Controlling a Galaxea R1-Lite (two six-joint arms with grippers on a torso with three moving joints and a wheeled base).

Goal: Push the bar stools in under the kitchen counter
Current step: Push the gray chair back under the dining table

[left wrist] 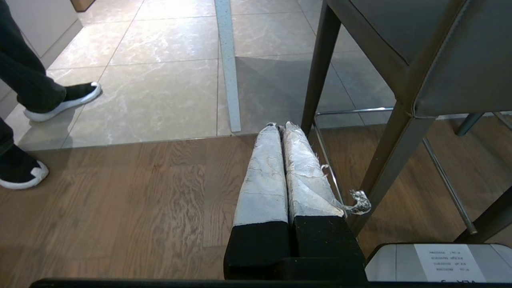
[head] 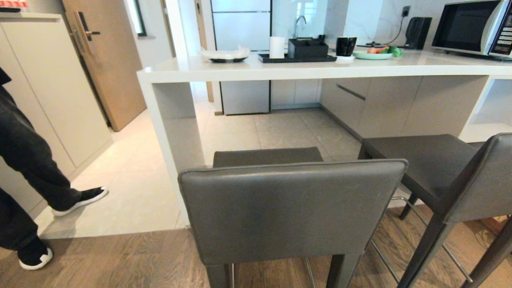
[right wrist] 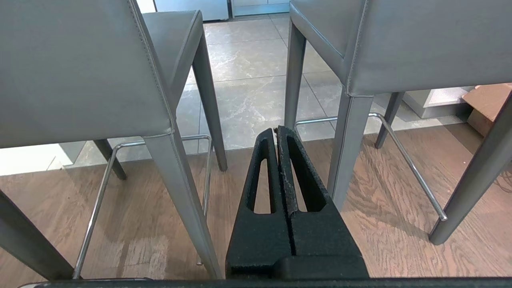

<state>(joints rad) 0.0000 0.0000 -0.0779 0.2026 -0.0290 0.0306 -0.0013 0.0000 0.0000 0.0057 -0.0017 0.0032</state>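
Observation:
Two dark grey leather bar stools stand pulled out from the white kitchen counter [head: 256, 70]. The left bar stool [head: 292, 208] is right in front of me, its backrest facing me. The right bar stool [head: 448, 168] stands turned at an angle. Neither arm shows in the head view. My left gripper [left wrist: 280, 126] hangs low over the wooden floor beside the left stool's legs [left wrist: 316, 68], shut and empty, its fingers wrapped in grey tape. My right gripper [right wrist: 276, 130] is shut and empty too, low between the left stool [right wrist: 80, 68] and the right stool [right wrist: 400, 44].
A person's legs in dark trousers and black shoes [head: 82, 198] stand at the left, on the tile by a cupboard. The counter bears a microwave [head: 472, 26], a tray [head: 298, 58], plates and a cup. Thin metal footrests [right wrist: 408, 160] run between the stool legs.

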